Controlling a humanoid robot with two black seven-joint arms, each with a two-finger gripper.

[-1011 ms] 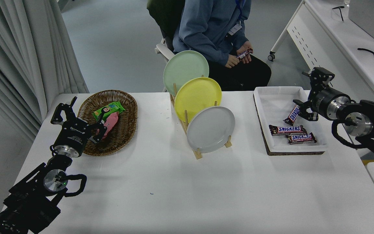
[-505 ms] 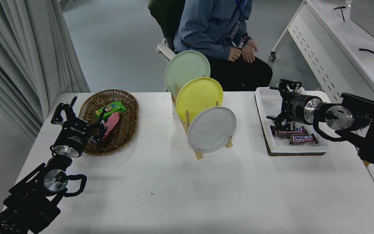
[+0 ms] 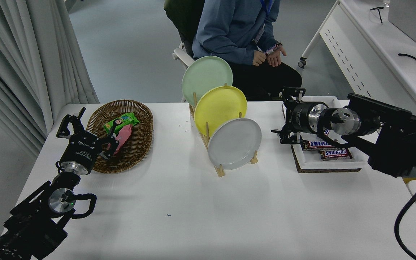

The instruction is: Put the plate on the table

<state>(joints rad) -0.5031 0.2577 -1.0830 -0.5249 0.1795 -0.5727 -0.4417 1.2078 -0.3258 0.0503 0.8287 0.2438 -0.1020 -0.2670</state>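
While the plate [image 3: 234, 143] stands racked, the right gripper [image 3: 284, 115] hangs beside it, fingers spread, empty.

my white counter [image 3: 200, 213] carries a wicker basket [image 3: 141, 144] at the far left, a wooden rack [image 3: 218, 169] near the middle, and a white tray [image 3: 303, 110] at the far right, all well apart.
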